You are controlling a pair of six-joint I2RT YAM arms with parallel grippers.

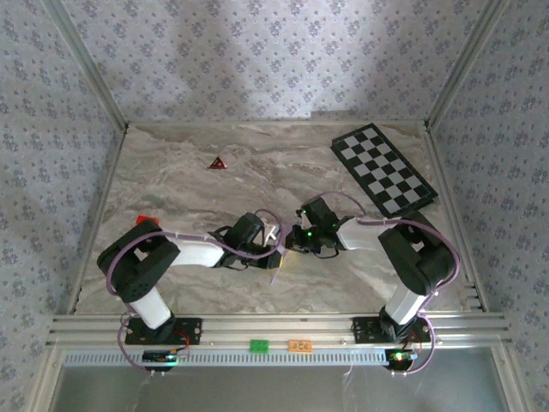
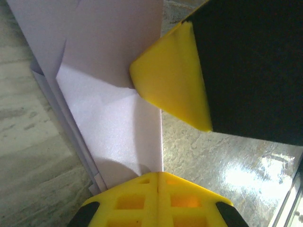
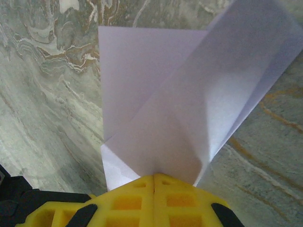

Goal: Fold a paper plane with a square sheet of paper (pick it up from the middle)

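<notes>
Patterned wallpaper walls in a marbled grey counter [image 1: 189, 193], with a black-and-white checkered board [image 1: 384, 170] lying at its far right corner and both arms bent inward so that their wrists meet near the middle. Between them rests the sheet of paper [image 1: 276, 262], pale lilac and already creased into overlapping flaps, held down at the counter, not lifted off it. The left claw [image 2: 158, 176] is pressed shut with the paper's edge pinched between its yellow fingers, and the layered folds fan away from it across the left wrist view. The right claw [image 3: 155, 177] is likewise clamped tight on the sheet [image 3: 189, 109], two angled flaps rising out of its closed fingers; one of its yellow fingertips also shows in the left wrist view, touching the paper just beside the left claw's grip. A small dark red triangle [image 1: 217, 163] sits well apart toward the far left. The paper looks very light and thin, limp where it is single and somewhat stiffer along the folded layers, so it should bend or tear easily if the two grips pull against each other. Judging by this, the safest hold is on the doubled edges near a crease, with gentle tension only.
</notes>
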